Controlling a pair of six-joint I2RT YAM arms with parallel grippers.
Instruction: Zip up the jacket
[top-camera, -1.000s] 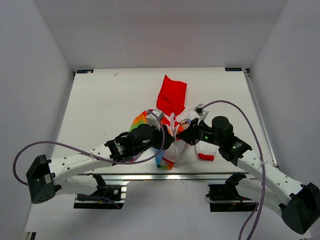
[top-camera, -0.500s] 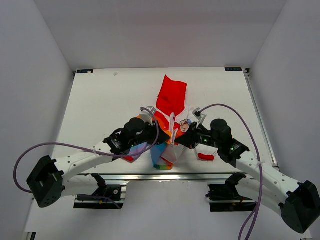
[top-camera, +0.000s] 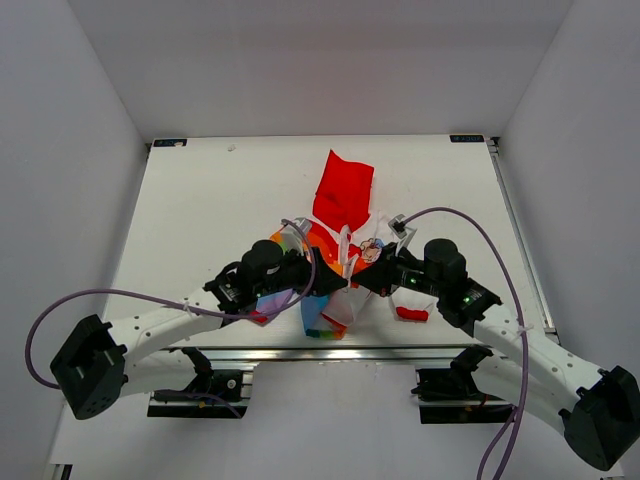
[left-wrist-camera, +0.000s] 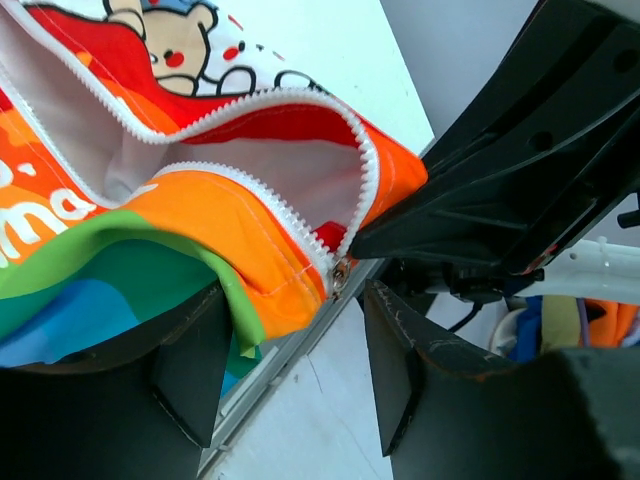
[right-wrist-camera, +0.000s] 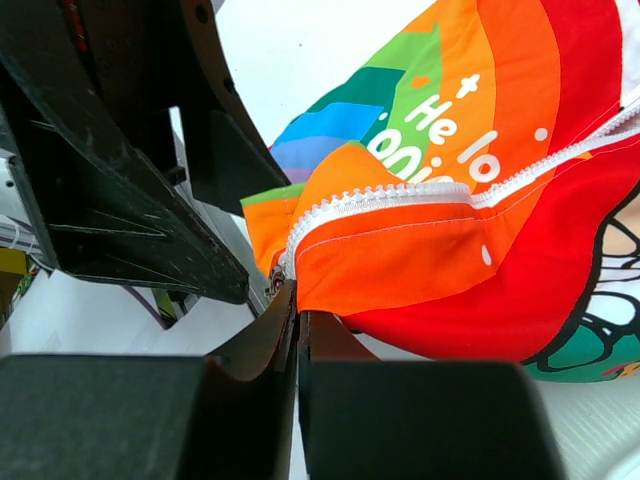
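Jacket (top-camera: 340, 200) lay unzipped between your arms, at the zipper-starting step. Your right gripper (right-wrist-camera: 296, 300) pinched its hem (right-wrist-camera: 380, 250) beside the slider (left-wrist-camera: 340, 272); your left gripper (left-wrist-camera: 290, 335) gaped around it, and probably needed to close on that slider.

I counted one jacket (top-camera: 343, 190), just the one, on one white table (top-camera: 200, 200). Two grippers were in shot: left gripper (left-wrist-camera: 297, 330), right gripper (right-wrist-camera: 296, 305). And I made it two purple cables (top-camera: 120, 292), one per side.
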